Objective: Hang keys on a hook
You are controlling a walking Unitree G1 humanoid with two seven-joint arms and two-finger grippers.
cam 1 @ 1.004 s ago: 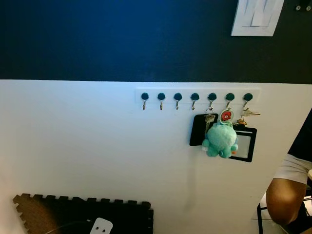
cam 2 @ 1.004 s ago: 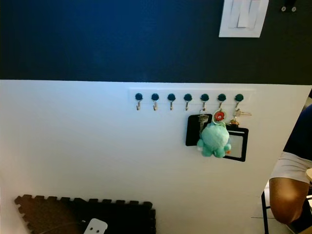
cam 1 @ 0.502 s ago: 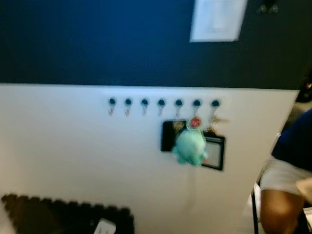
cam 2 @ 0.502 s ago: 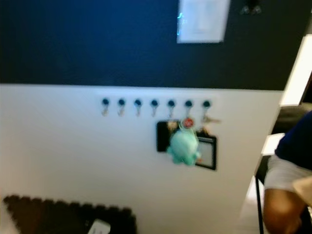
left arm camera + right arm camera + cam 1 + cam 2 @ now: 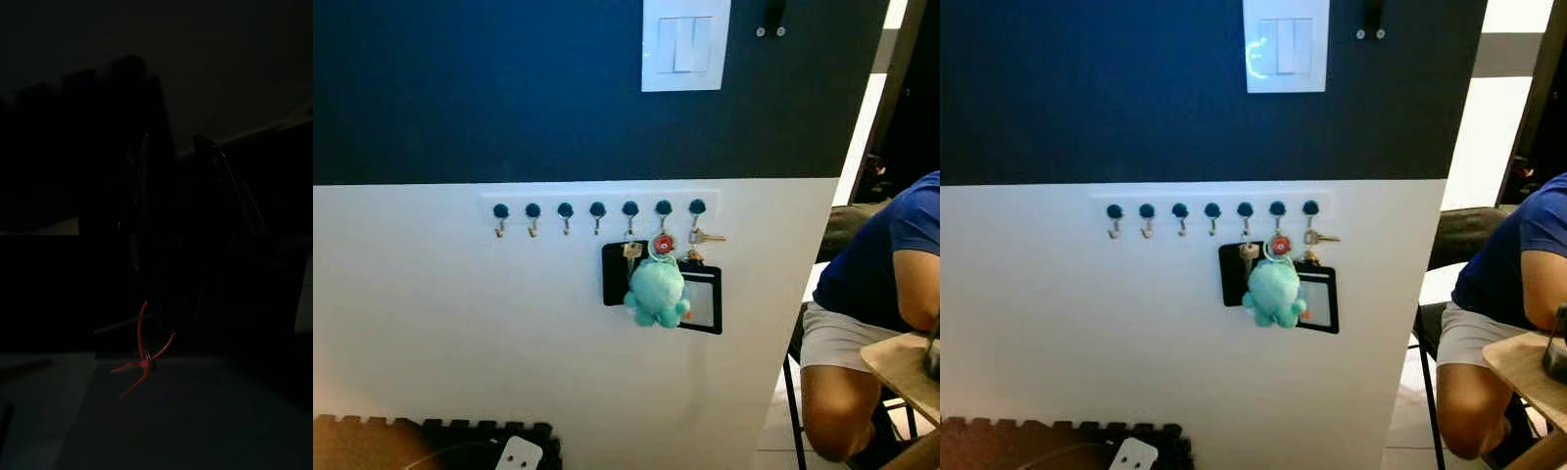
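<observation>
A white rack of several blue-knobbed hooks (image 5: 597, 210) runs along the white lower wall. The left hooks (image 5: 500, 212) are bare. On the right ones hang a black card holder (image 5: 615, 274), a teal plush keychain (image 5: 656, 291), a second card holder (image 5: 703, 301) and a set of keys (image 5: 702, 237). In the dark right wrist view a red cord loop with a metal ring (image 5: 145, 365) dangles from my right gripper (image 5: 157, 303), which is shut on it. My left gripper (image 5: 171, 142) hangs in shade, its fingers (image 5: 137, 181) apart.
A person (image 5: 867, 294) in a blue shirt sits on a chair at the right, by a wooden tabletop (image 5: 906, 362). A light switch (image 5: 684, 45) is on the dark upper wall. A dark foam mat (image 5: 431, 446) with a white plug (image 5: 517, 452) lies at the wall's foot.
The camera has swung right, so the hook rack has shifted left in the picture and the wall's end and the seated person show more. Nothing on the hooks has moved.
</observation>
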